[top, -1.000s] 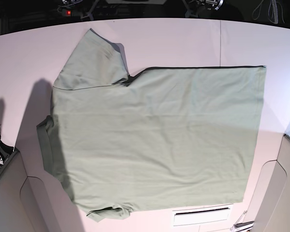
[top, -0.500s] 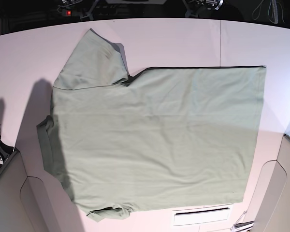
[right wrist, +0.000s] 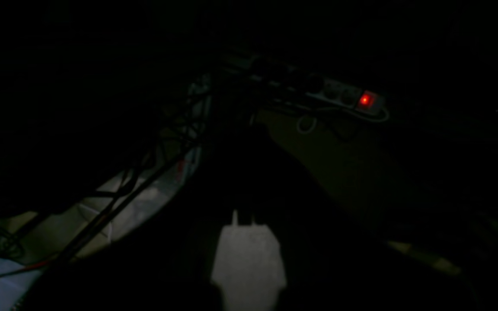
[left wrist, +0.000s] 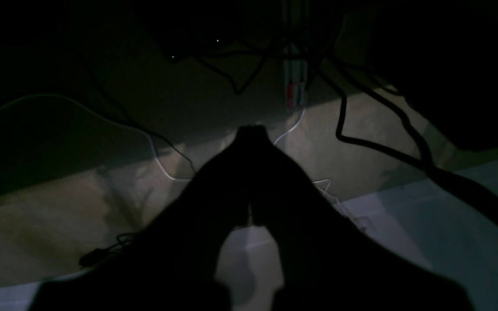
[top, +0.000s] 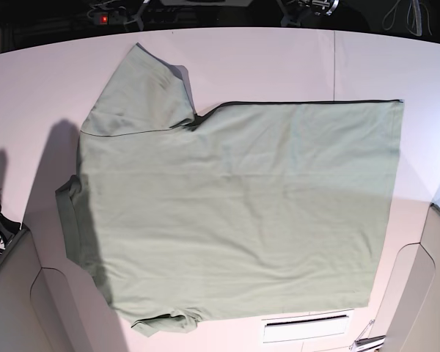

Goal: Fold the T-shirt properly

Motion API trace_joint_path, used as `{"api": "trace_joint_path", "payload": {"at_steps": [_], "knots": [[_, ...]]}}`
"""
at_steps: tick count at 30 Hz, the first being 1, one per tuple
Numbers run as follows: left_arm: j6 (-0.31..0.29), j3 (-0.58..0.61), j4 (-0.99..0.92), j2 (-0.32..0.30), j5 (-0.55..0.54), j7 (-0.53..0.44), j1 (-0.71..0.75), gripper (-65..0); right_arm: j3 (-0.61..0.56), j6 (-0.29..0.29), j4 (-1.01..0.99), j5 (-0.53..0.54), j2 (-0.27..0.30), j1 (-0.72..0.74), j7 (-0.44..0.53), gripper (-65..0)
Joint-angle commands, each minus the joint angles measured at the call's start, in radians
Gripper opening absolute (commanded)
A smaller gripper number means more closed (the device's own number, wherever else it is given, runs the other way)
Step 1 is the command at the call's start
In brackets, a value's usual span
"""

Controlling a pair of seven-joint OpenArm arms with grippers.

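Observation:
The T-shirt [top: 235, 213] lies spread flat on the white table [top: 279, 59] in the base view, pale sage green. Its collar [top: 67, 220] points left and its hem [top: 392, 198] lies to the right. One sleeve [top: 139, 92] spreads toward the far left, and the other [top: 161, 323] is bunched at the near edge. Both grippers show in part at the top edge of the base view. In the left wrist view my left gripper [left wrist: 252, 129] is a dark silhouette with its tips together, shut and holding nothing. My right gripper [right wrist: 245, 138] is barely visible in the dark, also shut and holding nothing.
Both wrist views look past the table to a dim floor with cables [left wrist: 361, 129] and a power strip with a red light [right wrist: 365, 100]. A white slotted piece [top: 306, 328] sits at the table's near edge. Grey housings fill the lower corners [top: 15, 293] [top: 425, 286].

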Motion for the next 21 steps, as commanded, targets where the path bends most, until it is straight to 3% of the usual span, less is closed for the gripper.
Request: {"api": "trace_joint_path", "payload": {"at_steps": [1,8,15,21], "knots": [[-0.006,0.001,0.006,-0.003,0.0,0.004,0.003,-65.0,0.0,0.004,0.006,0.001,0.006,-0.009,0.009,-65.0],[-0.007,0.001,0.033,-0.024,-0.085,0.0,0.042,-65.0,0.0,0.005,0.067,0.001,0.045,-0.085,0.01,-65.0],[-0.012,0.001,0.212,-0.102,-0.152,0.018,0.181,-65.0,0.0,0.006,0.252,0.044,0.144,-0.218,0.009,-65.0],[-0.13,0.001,0.453,-0.221,-0.315,0.074,0.37,-65.0,0.0,0.108,0.46,0.174,0.26,-0.369,-0.009,-65.0]]}}
